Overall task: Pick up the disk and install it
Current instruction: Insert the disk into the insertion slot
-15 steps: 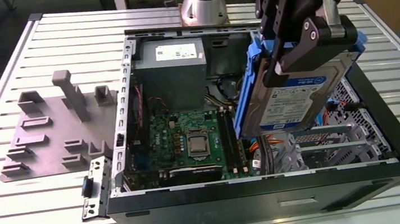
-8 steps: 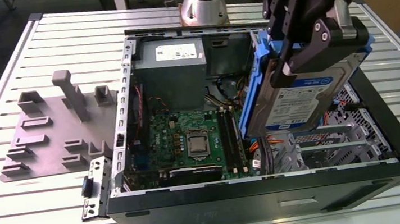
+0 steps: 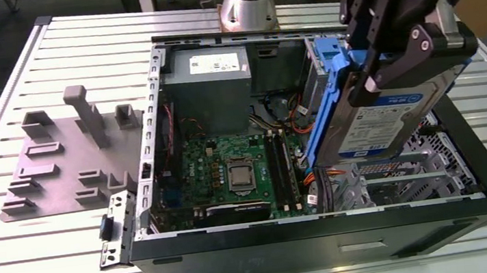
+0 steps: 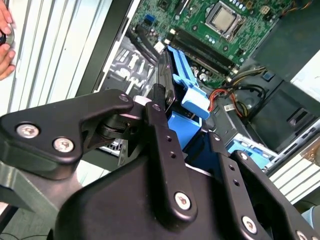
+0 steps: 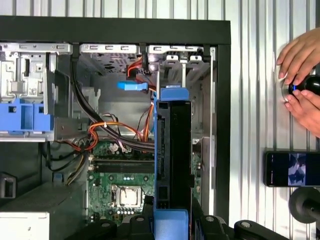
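Exterior view: the gripper (image 3: 382,76) is pinched on the disk (image 3: 390,116), its fingers pressed against the two flat faces. The disk stands on edge, slightly tilted, inside the open top of the computer case (image 3: 328,237) at the exterior view's right, over the metal drive cage (image 3: 413,179). Whether its lower edge touches the cage I cannot tell.

With that tilt, the blue carrier frame could catch a cage rail and jam. The orange cables (image 5: 115,131) run just beside the disk and near the motherboard (image 3: 227,159), so they could be trapped or tugged. A grip on smooth faces may also let the disk slide. In the first wrist view a person's hands (image 5: 300,70) rest on the table (image 3: 57,268) near the case.
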`<move>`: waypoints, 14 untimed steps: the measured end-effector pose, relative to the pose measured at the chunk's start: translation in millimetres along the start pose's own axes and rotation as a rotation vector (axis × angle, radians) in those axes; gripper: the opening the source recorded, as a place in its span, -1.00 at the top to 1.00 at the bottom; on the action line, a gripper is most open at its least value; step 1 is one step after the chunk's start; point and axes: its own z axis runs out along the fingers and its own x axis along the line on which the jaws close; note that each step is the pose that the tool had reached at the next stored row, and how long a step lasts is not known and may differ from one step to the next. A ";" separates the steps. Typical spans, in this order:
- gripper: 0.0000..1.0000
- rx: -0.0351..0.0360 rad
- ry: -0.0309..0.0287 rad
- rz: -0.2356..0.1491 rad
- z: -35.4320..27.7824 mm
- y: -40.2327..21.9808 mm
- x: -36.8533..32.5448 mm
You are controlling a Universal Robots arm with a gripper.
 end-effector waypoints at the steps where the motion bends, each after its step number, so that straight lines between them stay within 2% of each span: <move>1: 0.27 0.0000 0.0001 0.000 0.5 2.6 -0.1; 8: 0.27 -0.0001 0.0003 0.000 4.3 16.3 -2.8; 14: 0.27 0.0000 0.0001 0.000 7.2 30.6 -2.7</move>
